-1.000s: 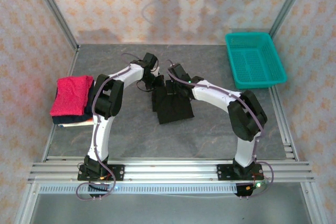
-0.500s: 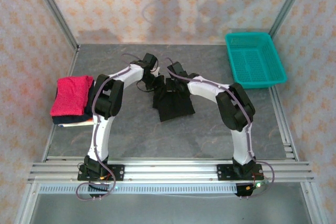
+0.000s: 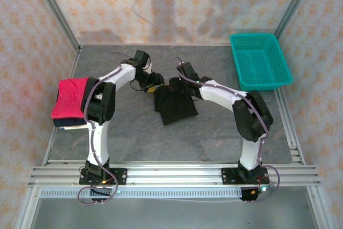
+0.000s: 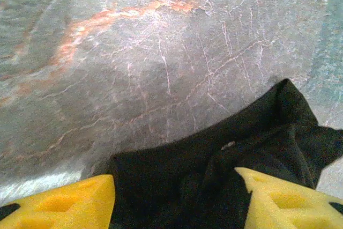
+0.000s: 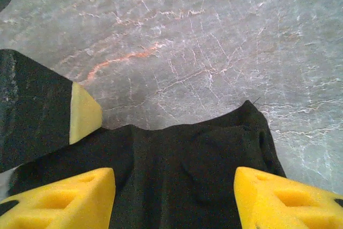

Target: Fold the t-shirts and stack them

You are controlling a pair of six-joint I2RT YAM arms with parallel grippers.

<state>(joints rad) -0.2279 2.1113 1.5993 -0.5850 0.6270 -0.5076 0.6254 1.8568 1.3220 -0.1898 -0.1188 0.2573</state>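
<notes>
At the left edge of the bench (image 3: pixel 134 132) the crimson t-shirt (image 3: pixel 72 96) lies folded on a low pile. The left jaws stand wide, their yellow foam pads (image 4: pixel 59 202) apart over the far-left corner of the black t-shirt (image 3: pixel 176 105) and gripping nothing. That limp, matte cloth is a folded oblong mid-bench, its long axis running far to near. The right jaws, equally wide, hang over its far-right corner. I judge stacking means carrying it leftward, and the left arm is nearer the pile. The teal mesh basket (image 3: pixel 261 61) sits well apart.
</notes>
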